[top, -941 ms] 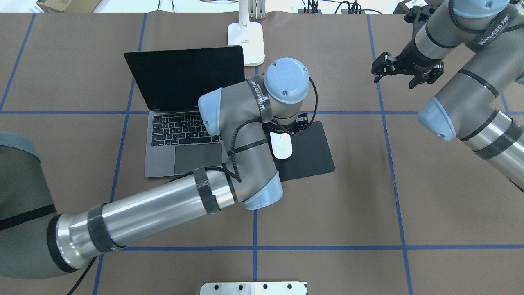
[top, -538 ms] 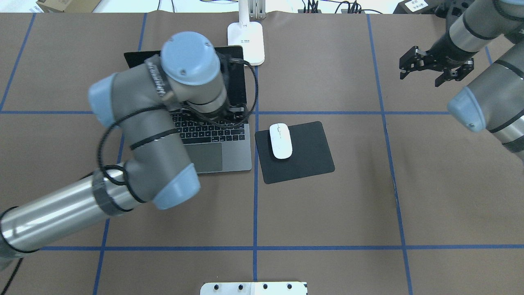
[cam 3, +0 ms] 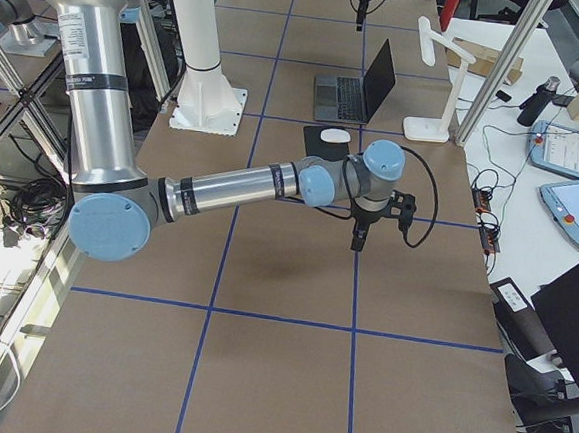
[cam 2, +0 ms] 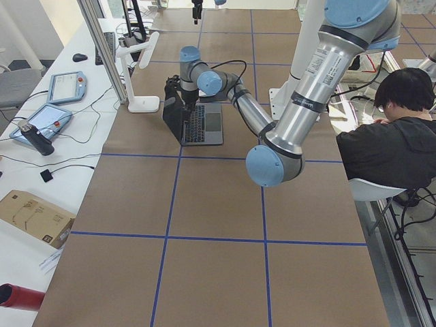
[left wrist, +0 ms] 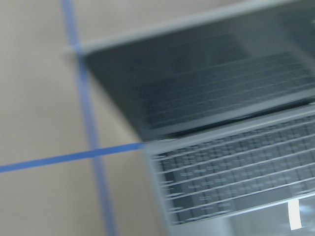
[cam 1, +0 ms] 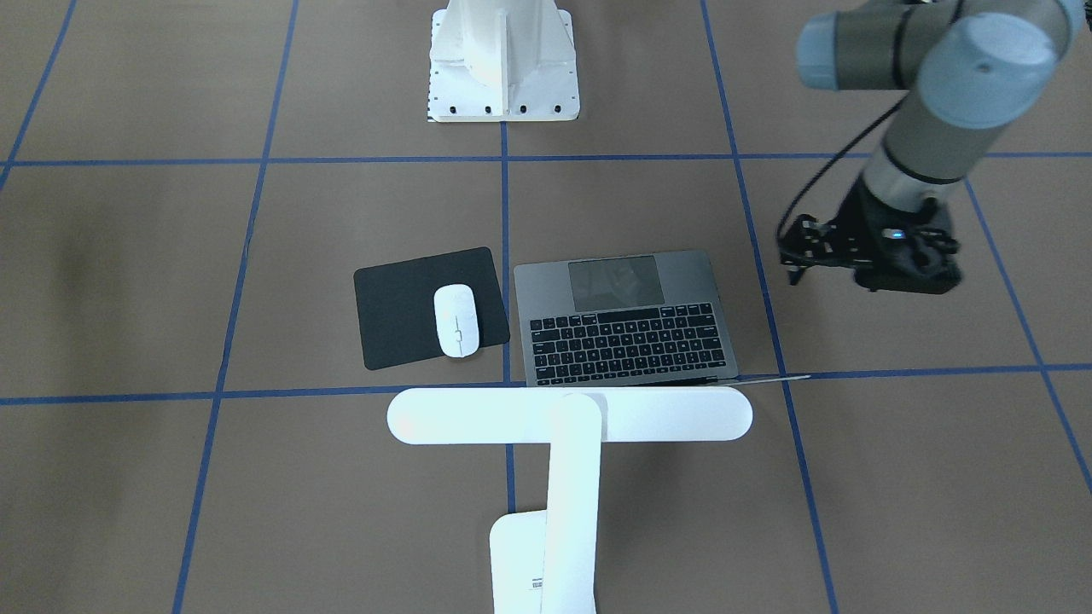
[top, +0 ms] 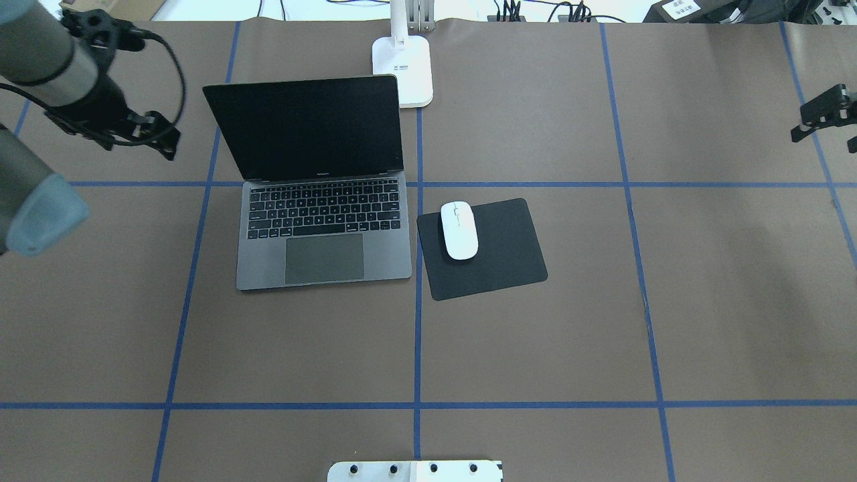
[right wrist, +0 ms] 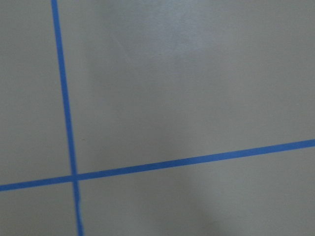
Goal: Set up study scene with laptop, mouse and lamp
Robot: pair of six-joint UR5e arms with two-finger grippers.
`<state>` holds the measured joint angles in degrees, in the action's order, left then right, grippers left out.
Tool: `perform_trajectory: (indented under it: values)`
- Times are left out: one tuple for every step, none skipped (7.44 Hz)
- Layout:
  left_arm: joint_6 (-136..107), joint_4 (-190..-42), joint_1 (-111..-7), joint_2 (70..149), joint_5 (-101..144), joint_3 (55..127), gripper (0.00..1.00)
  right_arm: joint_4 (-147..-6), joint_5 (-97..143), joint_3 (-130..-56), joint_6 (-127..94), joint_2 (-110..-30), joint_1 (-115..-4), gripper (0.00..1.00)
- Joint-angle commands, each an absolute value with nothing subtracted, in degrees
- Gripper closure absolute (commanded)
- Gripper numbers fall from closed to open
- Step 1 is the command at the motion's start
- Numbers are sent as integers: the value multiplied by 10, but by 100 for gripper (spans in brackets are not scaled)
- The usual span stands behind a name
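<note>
In the overhead view the laptop (top: 325,224) lies open a little left of centre on the brown table (top: 535,335). Its dark screen is raised toward the top of the frame, and its keyboard and trackpad are uncovered. Just right of it a flat black pad (top: 509,258) lies slightly skewed. The mouse (top: 459,230) rests on the pad's left part, pointing toward the top edge, close to the laptop but not touching it. The lamp (cam 1: 570,415) stands behind the screen. In the front-facing view its long bar head crosses the lower centre of the frame above the lid's edge, with the arm and base running down to the bottom edge (the overhead view catches only the base, at top centre, just beside the screen's upper right corner). The left gripper (cam 1: 795,252) hangs over bare table at the right of the front-facing view, well apart from the laptop. Its fingers look spread, with nothing between them. Its wrist camera gives a blurred look at the laptop's screen and keys. The right gripper (top: 823,140) sits at the right edge of the overhead frame, partly cut off, its fingers parted and empty. Its wrist camera sees only table and crossing blue tape lines (right wrist: 74,176). A white bolted pedestal (cam 1: 503,60) stands at the top centre of the front-facing view.
</note>
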<state>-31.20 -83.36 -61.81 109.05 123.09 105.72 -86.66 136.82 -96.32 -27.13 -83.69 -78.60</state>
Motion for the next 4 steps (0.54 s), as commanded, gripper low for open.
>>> perform_trajectory:
  values:
    - [-82,-840,-781,1017,1325,994,1,-867,1371,-959,-171,-914,-845,1]
    - [-34,-841,-834,1014,1329,948,1,-867,1371,-958,-167,-937,-870,1]
    - [-31,-844,-866,1004,1329,936,1,-866,1372,-955,-134,-955,-888,1]
    - [-30,-843,-877,992,1326,936,1,-869,1372,-955,-114,-960,-897,1]
